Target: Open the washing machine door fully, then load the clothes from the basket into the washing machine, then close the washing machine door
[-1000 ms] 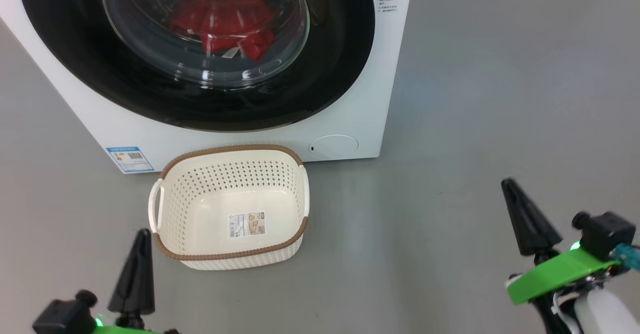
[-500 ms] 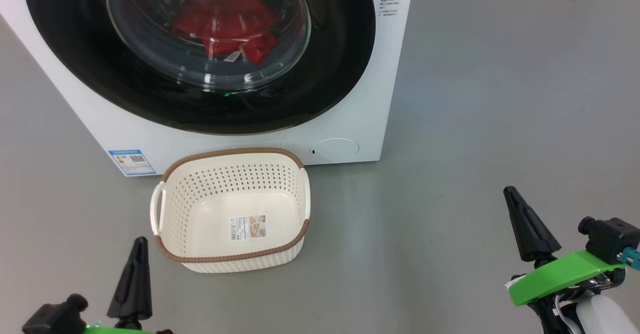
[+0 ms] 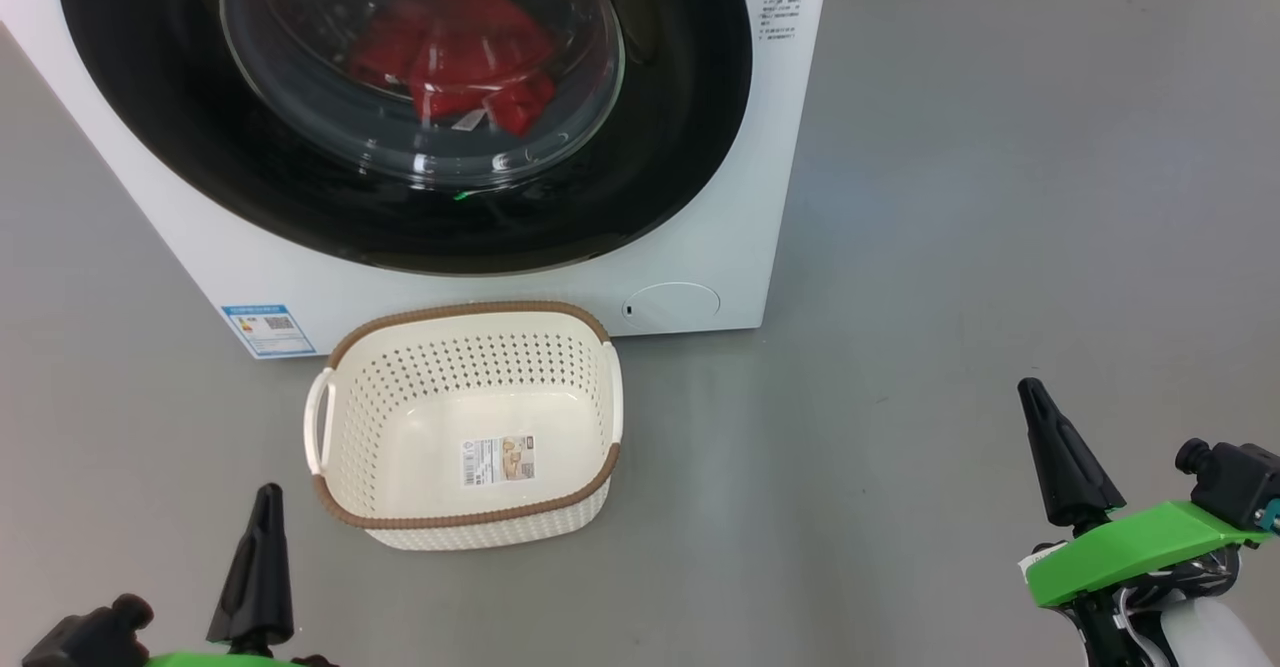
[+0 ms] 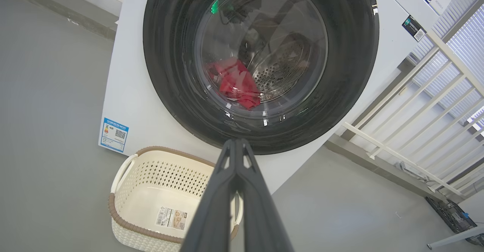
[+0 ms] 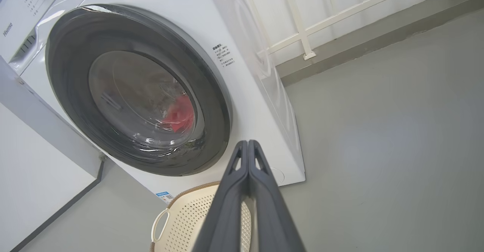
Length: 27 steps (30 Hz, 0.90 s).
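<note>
The white washing machine stands with its black round door shut. Behind the door's glass window lie the red clothes, also seen in the left wrist view and the right wrist view. The cream basket sits on the floor before the machine with nothing but its paper label inside. My left gripper is shut, low at the left, short of the basket. My right gripper is shut, far to the right over bare floor. Each wrist view shows its fingers pressed together.
Grey floor stretches to the right of the machine. A white railing and a grey kerb stand beside and behind it. A white panel stands on the machine's other side.
Both grippers have dropped lower in the head view, drawing back from the machine. The whole picture has shifted slightly down and right, so the camera has moved. Door and basket stay put.
</note>
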Motion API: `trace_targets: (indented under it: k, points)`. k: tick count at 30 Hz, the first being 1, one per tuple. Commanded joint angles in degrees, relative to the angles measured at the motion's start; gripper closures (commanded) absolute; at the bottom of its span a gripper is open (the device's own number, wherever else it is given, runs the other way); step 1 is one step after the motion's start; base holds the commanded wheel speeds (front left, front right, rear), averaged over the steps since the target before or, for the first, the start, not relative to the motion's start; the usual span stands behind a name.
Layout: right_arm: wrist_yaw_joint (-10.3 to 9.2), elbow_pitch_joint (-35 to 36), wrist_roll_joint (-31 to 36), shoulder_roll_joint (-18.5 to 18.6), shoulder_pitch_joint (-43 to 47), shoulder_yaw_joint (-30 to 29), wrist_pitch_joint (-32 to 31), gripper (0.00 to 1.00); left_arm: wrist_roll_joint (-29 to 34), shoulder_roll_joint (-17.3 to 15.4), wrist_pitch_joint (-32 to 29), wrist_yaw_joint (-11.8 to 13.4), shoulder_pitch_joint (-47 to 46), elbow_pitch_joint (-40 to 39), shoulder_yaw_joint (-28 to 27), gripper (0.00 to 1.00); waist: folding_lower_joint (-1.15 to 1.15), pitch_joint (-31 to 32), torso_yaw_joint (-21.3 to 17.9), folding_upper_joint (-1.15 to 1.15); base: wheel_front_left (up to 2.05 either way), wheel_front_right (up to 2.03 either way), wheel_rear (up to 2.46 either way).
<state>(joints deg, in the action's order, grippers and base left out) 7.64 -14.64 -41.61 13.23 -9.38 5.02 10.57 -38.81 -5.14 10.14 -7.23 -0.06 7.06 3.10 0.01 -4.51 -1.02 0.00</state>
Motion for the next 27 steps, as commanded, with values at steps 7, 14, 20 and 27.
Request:
trace_targets:
  k: [7,14,20,27]
  points:
    - [-0.04,1.25,-4.87,-0.24,-0.63,-0.99,-1.45,1.00,-4.95,-0.47,-1.32,-0.07,-2.25,-0.48,-1.49,1.00,-0.01,0.34,0.08,0.00,0.00,0.00,0.00]
    - [-0.05,1.20,-8.59,-0.95,-0.32,-1.70,-2.58,1.00,-8.89,-0.36,-2.41,-0.09,-2.53,0.09,-1.99,1.00,-0.01,0.65,0.16,0.00,0.00,0.00,0.00]
    - [-0.06,1.17,-11.76,-1.57,-0.05,-2.32,-3.56,1.00,-12.27,-0.25,-3.36,-0.10,-2.78,0.59,-2.43,1.00,-0.01,0.92,0.22,0.00,0.00,0.00,0.00]
    - [-0.07,1.12,-15.44,-2.29,0.26,-3.05,-4.71,1.00,-16.17,-0.12,-4.47,-0.11,-3.08,1.17,-2.95,1.00,-0.01,1.24,0.29,0.00,0.00,0.00,0.00]
